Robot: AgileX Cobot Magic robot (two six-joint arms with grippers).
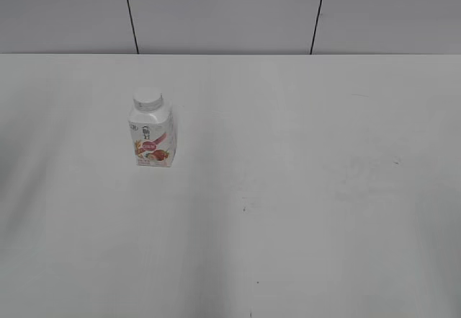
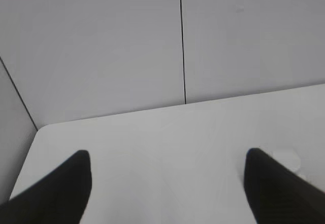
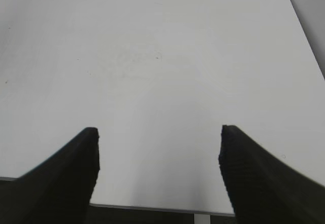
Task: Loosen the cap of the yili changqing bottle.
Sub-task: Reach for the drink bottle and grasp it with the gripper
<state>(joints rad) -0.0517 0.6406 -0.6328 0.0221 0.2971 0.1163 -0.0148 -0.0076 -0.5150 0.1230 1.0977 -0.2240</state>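
Observation:
The yili changqing bottle [image 1: 153, 143] stands upright on the left half of the white table [image 1: 302, 188]. It is white with a pink-red strawberry label. Its white ribbed cap [image 1: 148, 99] sits on the neck. Neither gripper shows in the exterior view. In the left wrist view my left gripper [image 2: 167, 159] is open and empty above the table. The cap [image 2: 286, 159] shows faintly beside its right finger, with the bottle's body hidden. In the right wrist view my right gripper [image 3: 158, 138] is open and empty over the table's near edge. The bottle is out of that view.
A grey panelled wall with dark vertical seams [image 1: 130, 11] stands behind the table's far edge. The table's far left corner [image 2: 43, 128] shows in the left wrist view. Its near edge [image 3: 152, 207] shows in the right wrist view.

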